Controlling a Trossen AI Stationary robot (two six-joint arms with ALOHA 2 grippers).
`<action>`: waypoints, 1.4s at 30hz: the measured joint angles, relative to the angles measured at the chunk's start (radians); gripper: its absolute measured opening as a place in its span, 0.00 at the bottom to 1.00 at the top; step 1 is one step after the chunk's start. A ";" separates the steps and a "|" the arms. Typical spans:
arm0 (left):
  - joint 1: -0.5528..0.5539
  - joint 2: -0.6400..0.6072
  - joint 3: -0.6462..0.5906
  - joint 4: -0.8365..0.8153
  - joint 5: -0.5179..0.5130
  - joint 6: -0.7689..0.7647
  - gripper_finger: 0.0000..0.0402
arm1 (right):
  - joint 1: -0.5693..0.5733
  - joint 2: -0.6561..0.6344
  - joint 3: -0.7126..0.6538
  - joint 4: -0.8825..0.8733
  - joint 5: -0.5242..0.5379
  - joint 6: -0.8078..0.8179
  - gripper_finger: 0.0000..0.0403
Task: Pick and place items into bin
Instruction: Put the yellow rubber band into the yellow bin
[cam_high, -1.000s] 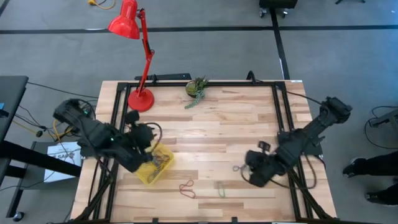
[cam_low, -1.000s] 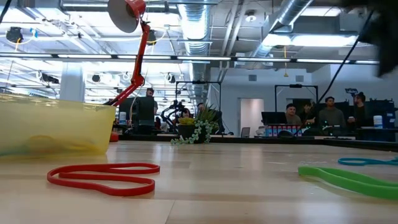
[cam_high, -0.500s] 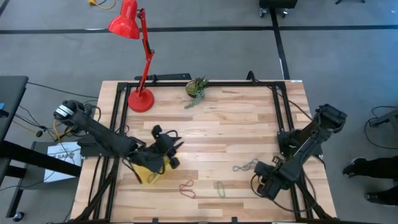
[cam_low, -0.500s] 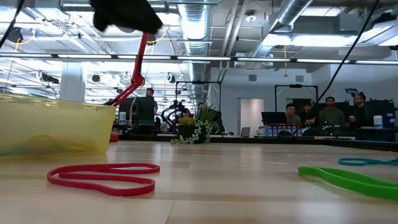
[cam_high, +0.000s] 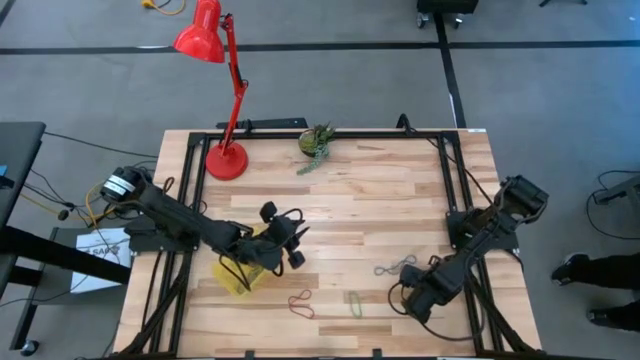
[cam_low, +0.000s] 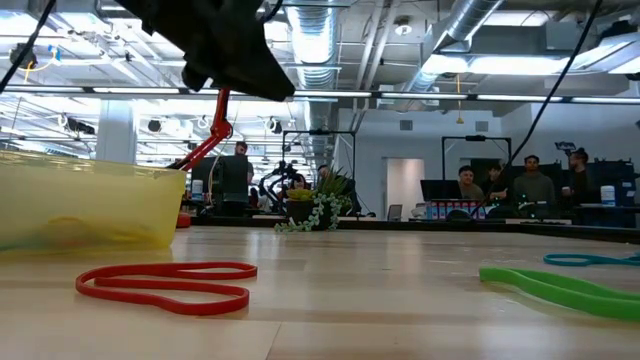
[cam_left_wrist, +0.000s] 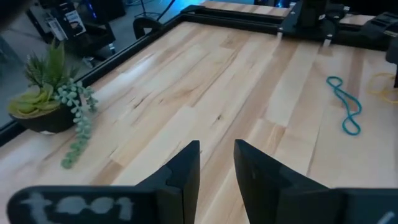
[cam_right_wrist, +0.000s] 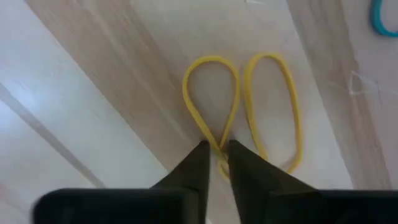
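Overhead, the left arm reaches in from the table's left edge, its left gripper (cam_high: 290, 238) raised above the wood just past the yellow bin (cam_high: 232, 279), which sits near the front left of the table (cam_high: 380, 190) with a tangle of bands inside. Seen from its own wrist camera, that gripper's two dark fingers (cam_left_wrist: 186, 171) stand a narrow gap apart with nothing between them. Behind it, a red lamp (cam_high: 226, 158) rises from the back left corner, and a small green plant (cam_high: 316, 141) sits at the back edge. From table height, a red band (cam_low: 165, 284) lies flat on the wood beside the bin's translucent wall. Further right along the front, a green band (cam_high: 354, 303) rests alone, and a twisted teal band (cam_high: 394, 267) lies just behind it. At far right, the right gripper (cam_high: 416, 301) is down at the table's front right, its fingers (cam_right_wrist: 194, 168) nearly together and closing around the crossing of a twisted yellow band (cam_right_wrist: 239, 109) that lies flat on the wood. People sit at desks in the room beyond (cam_low: 520, 185).
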 joint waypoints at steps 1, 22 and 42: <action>-0.001 0.000 0.000 0.003 -0.001 0.006 0.22 | -0.003 -0.005 -0.001 0.001 -0.001 0.000 0.07; 0.000 0.000 0.000 0.054 0.195 0.185 0.22 | -0.270 -0.116 0.109 0.507 0.880 -0.619 0.00; 0.001 0.000 0.001 0.083 0.207 0.212 0.22 | -0.438 0.084 0.111 1.171 0.593 -1.036 0.00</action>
